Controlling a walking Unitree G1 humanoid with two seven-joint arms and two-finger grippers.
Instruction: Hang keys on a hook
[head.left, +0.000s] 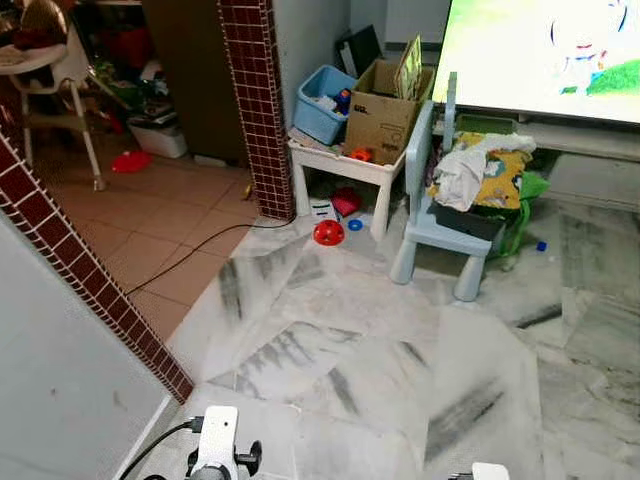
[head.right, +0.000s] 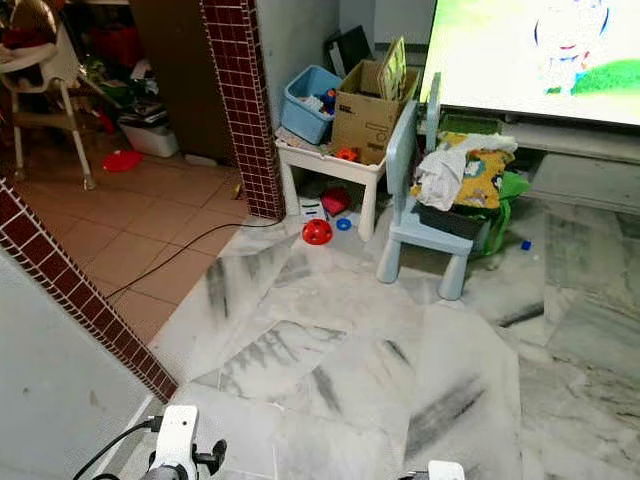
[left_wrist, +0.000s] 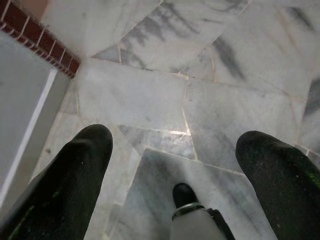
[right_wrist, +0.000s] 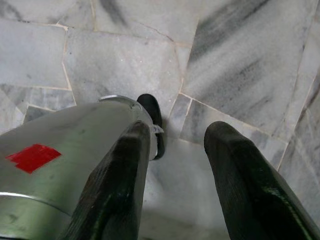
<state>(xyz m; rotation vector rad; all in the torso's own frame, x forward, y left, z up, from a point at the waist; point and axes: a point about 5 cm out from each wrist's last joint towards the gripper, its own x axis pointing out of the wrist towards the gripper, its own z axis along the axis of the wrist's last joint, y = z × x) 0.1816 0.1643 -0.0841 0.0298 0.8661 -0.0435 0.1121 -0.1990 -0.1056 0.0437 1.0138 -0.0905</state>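
Both arms hang idle over the marble floor (head.left: 340, 330); left tool (left_wrist: 175, 165) and right tool (right_wrist: 175, 165) spread, empty. Chair (head.left: 440, 235) at 1 o'clock.

The television screen (head.left: 545, 50) ran off the top and right edges, its cartoon picture washed out. A high chair (head.left: 55, 75) was cut by the left edge. The small items in the blue bin (head.left: 322, 103) were too small to identify. Both arms barely entered at the bottom edge.
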